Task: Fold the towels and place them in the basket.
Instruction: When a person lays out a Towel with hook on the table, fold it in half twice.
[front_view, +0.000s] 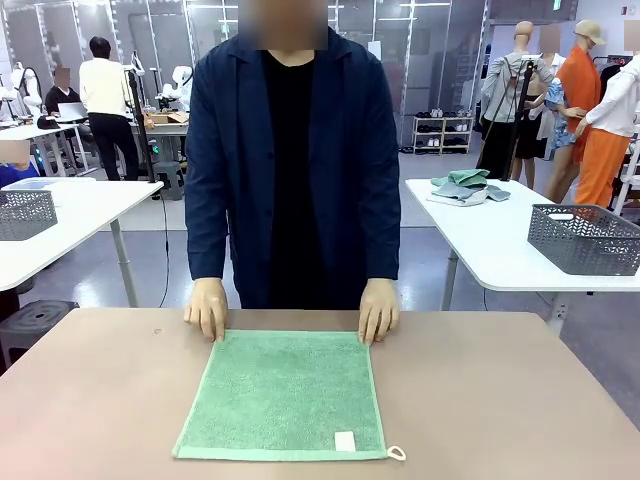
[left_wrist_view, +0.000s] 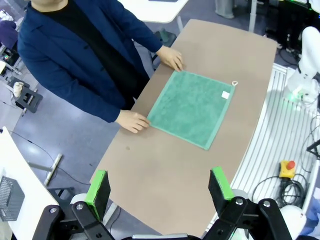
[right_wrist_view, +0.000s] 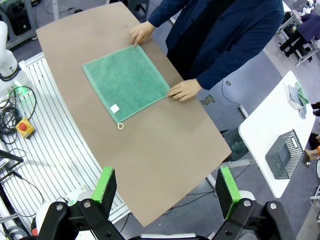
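Note:
A green towel lies spread flat on the brown table, its white label and corner loop at the near edge. The person's hands rest on its two far corners. From high above the table's end, my left gripper looks down on the towel, open and holding nothing. My right gripper hangs high over the other end, also open and well short of the towel. The basket is on a side table.
The person stands at the far edge in a dark jacket. White side tables flank the scene, each with a grey lattice basket; folded cloths lie on the right one. Bare brown table surrounds the towel.

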